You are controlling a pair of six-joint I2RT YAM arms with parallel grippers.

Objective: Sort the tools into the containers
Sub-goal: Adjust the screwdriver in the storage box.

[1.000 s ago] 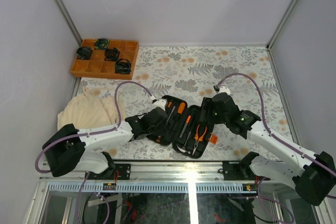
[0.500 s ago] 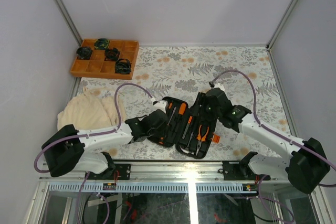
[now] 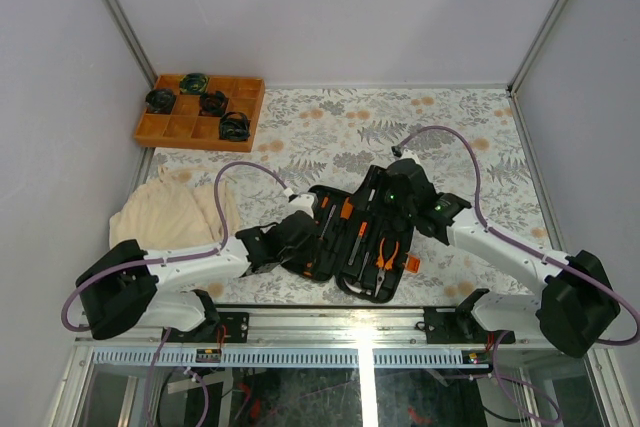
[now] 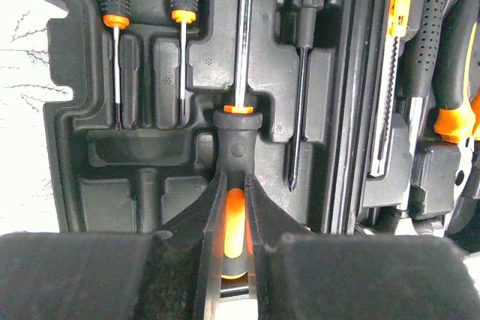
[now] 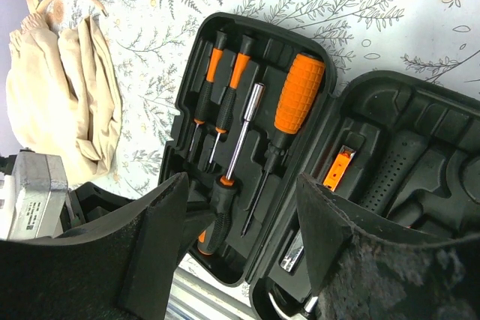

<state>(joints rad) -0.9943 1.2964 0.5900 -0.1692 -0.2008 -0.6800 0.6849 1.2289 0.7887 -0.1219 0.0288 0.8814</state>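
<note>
Left wrist: end effector (image 4: pixel 235 192) astride screwdriver (image 4: pixel 238 136)

We see an orange gridded tray (image 3: pixel 176 130) at the desk's (image 3: pixel 450 137) far left corner holding four black-green coiled items (image 3: pixel 213 103), and a crumpled cream cloth (image 3: pixel 165 215) lying nearer, on the left.

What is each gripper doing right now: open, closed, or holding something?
Left gripper: closed on a screwdriver handle.
Right gripper: open, holding nothing.
</note>
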